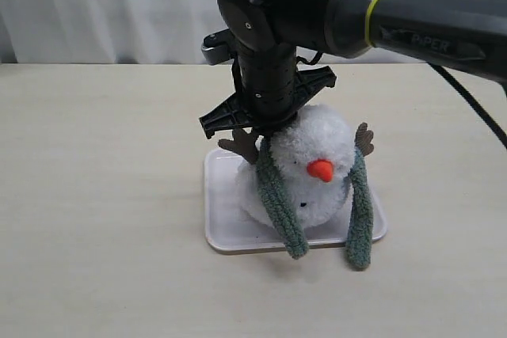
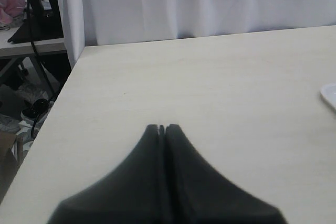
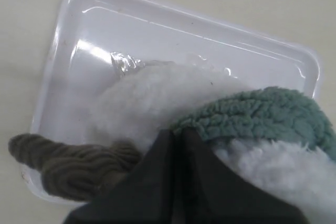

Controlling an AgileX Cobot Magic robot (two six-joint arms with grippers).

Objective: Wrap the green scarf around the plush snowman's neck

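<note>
Grey-green ends of the green scarf [image 1: 279,203]: hang apart, centre frame, without toppling the plush snowman [image 1: 317,144]; right pincer [image 3: 173,132] closed on scarf behind neck, left pincer [image 2: 161,127] closed, empty.

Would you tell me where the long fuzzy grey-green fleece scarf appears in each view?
Exterior view: grey-green fleece scarf, mid-frame, draped over the white plush snowman, both ends hanging in front.
Left wrist view: not in it.
Right wrist view: scarf across the plush, beside the right gripper.
Shared landmark: the white plastic tray, in all three.
</note>
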